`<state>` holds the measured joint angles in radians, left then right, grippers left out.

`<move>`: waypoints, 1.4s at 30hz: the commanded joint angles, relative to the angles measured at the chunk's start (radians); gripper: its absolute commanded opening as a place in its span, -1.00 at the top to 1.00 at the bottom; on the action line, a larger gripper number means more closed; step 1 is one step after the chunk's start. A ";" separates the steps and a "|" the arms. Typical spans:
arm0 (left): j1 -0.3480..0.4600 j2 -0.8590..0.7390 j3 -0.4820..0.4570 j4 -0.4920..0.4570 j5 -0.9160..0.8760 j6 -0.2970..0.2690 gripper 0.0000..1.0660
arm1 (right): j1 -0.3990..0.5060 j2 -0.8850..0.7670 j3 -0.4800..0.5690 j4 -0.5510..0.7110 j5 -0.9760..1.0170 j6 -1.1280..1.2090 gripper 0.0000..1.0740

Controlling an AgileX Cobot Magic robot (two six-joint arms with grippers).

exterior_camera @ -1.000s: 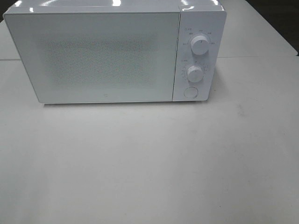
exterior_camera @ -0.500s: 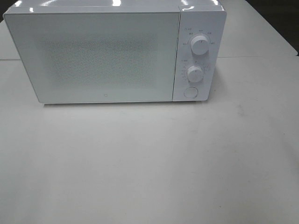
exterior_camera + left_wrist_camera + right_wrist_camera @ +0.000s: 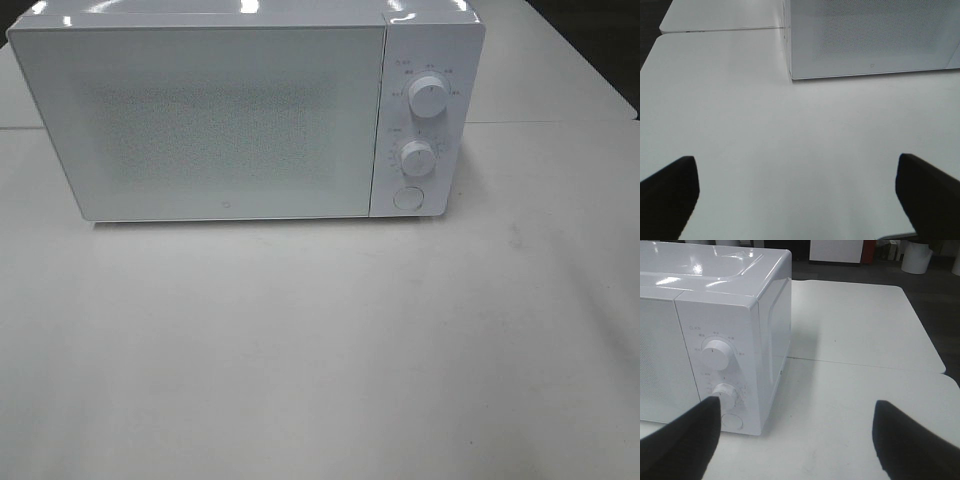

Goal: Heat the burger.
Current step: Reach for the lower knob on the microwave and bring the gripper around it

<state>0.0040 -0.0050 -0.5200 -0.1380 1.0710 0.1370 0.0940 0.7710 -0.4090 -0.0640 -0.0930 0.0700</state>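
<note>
The burger is out of view in every frame. A white microwave point(image 3: 240, 110) stands at the back of the table with its door point(image 3: 200, 120) closed; two dials point(image 3: 430, 97) and a round button point(image 3: 407, 198) sit on its right panel. Neither arm shows in the exterior high view. In the left wrist view my left gripper point(image 3: 797, 195) is open over bare table, short of the microwave's point(image 3: 870, 35) front left corner. In the right wrist view my right gripper point(image 3: 795, 435) is open, with nothing between its dark fingers point(image 3: 682, 445), beside the microwave's control panel point(image 3: 717, 370).
The white table point(image 3: 320, 340) stretches in front of the microwave, with a seam between two tabletops point(image 3: 860, 365) to its right. Dark floor and white bins point(image 3: 917, 255) lie beyond the far table edge.
</note>
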 commanded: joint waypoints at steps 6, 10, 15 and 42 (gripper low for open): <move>0.004 -0.023 0.001 0.000 0.001 -0.006 -0.88 | -0.003 0.137 0.086 0.001 -0.310 -0.002 -0.40; 0.004 -0.023 0.001 0.000 0.001 -0.006 -0.88 | -0.003 0.211 0.131 0.013 -0.422 -0.011 -0.40; 0.004 -0.023 0.001 0.000 0.001 -0.006 -0.88 | 0.002 0.271 0.153 0.114 -0.484 -0.084 -0.40; 0.004 -0.023 0.001 0.000 0.001 -0.006 -0.88 | 0.600 0.630 0.200 0.953 -1.047 -0.502 -0.40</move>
<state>0.0040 -0.0050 -0.5200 -0.1380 1.0710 0.1370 0.6860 1.4030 -0.2010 0.8630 -1.1080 -0.4210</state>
